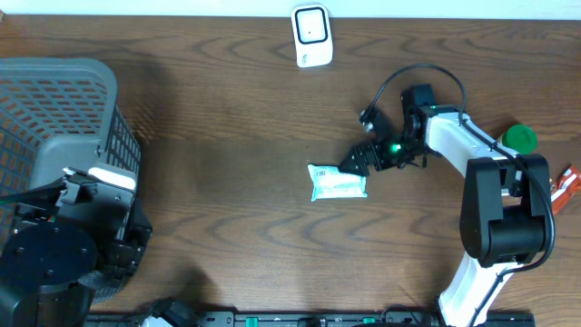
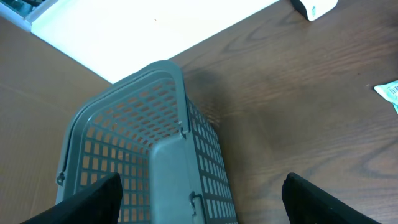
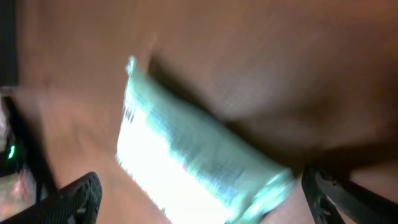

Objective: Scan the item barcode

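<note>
Brown wood counter [image 1: 227,182], pale wall strip along its far edge. Status: scan not done, as far as I can judge. The packet [image 1: 338,183] lies flat mid-counter, well apart from the white scanner [image 1: 310,34] standing at the far edge. Nothing is lifted yet. Left to do: close on the packet, lift, carry it to the scanner and turn the code toward its face. Print that looks like a barcode sits at the packet's left end, facing up, so I'd expect a tilt is needed before it reads. Right gripper [image 1: 356,161]: jaws wide, holding nothing, low at the packet's right end. Its wrist view is blurred, but it shows the packet running diagonally under and between my two fingers. I can't tell whether either finger touches it. Right arm pose: base at the near right of the counter, forearm going away from me, then folded back leftward, wrist aimed down at the packet. Left gripper [image 2: 205,205]: also wide and empty, hanging over the grey basket [image 1: 54,109] at the left end, well apart from the packet, arm tucked close to its base. A green round thing [image 1: 520,138] and an orange wrapper [image 1: 565,184] sit beside the right arm, not in play.
</note>
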`<action>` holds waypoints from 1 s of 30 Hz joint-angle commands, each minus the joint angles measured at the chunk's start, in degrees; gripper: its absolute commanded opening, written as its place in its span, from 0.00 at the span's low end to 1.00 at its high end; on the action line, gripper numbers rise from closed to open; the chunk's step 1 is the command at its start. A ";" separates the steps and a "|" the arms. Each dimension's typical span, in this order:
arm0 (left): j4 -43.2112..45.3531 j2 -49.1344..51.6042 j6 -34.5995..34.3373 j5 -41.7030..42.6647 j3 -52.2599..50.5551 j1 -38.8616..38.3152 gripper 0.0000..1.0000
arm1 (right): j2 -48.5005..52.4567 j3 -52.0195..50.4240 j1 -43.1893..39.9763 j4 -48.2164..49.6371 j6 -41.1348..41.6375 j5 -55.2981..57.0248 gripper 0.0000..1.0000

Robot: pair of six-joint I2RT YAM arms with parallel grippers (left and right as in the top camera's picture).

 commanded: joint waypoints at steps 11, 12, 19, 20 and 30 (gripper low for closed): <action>0.02 -0.35 0.15 -0.48 -0.04 0.02 0.82 | 14.25 -0.76 4.20 -0.90 -6.25 1.09 0.73; 0.02 -0.35 0.15 -0.48 -0.04 0.02 0.82 | 15.17 -0.66 4.17 -0.92 -6.25 1.27 0.63; 0.02 -0.35 0.15 -0.48 -0.04 0.02 0.82 | 16.33 0.50 4.13 -1.42 -5.81 -0.74 0.01; 0.02 -0.35 0.15 -0.50 -0.04 0.02 0.82 | 16.33 0.81 4.13 -1.84 -5.81 -1.92 0.01; 0.02 -0.35 0.15 -0.48 -0.04 0.02 0.82 | 12.13 8.22 3.37 -18.40 -16.09 -24.37 0.01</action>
